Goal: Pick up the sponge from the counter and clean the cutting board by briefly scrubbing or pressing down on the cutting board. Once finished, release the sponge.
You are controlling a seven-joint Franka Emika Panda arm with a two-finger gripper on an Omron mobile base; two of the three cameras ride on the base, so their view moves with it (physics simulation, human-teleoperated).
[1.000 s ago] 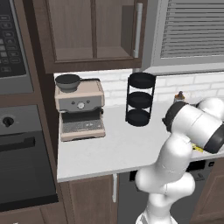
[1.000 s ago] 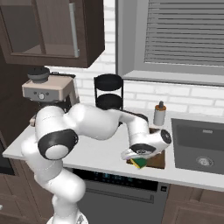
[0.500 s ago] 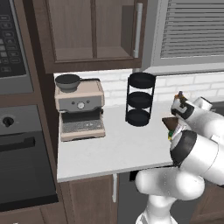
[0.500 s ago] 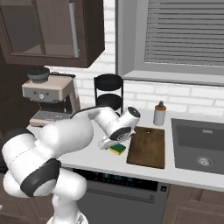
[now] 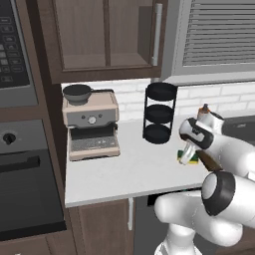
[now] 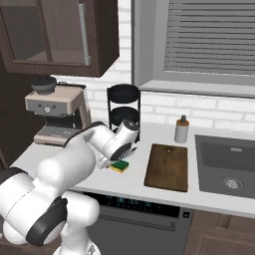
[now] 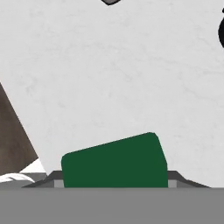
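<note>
**Sponge held in the claw, above the bench**

Sponge [image 6: 120, 166] is held above the pale bench [image 6: 134, 182], green face up over a yellow underside, just left of the cutting board [image 6: 167, 167] in the right base view and apart from it by a strip of bare worktop. The claw [image 6: 115, 160] has the sponge between its fingers, with the white wrist housing leaning in from the left and covering part of it. From the left base view the sponge [image 5: 190, 158] shows as a green and yellow patch right behind the claw [image 5: 188, 155], and the board [image 5: 210, 163] is a thin brown sliver beside the arm.

In the hand view the dark green top [image 7: 114, 161] sits at the bottom of the picture, slightly tilted, above the light bench [image 7: 118, 74], with the brown cabinet front at the left. The claw is clamped on the sponge.

Further back on the bench stand a coffee machine [image 6: 55, 113] at the left, a black three-tier rack [image 6: 124, 112] near the wall behind the sponge, and a small bottle [image 6: 182, 130] beyond the board's far end. A sink [image 6: 227, 165] lies to the right of the board.
</note>
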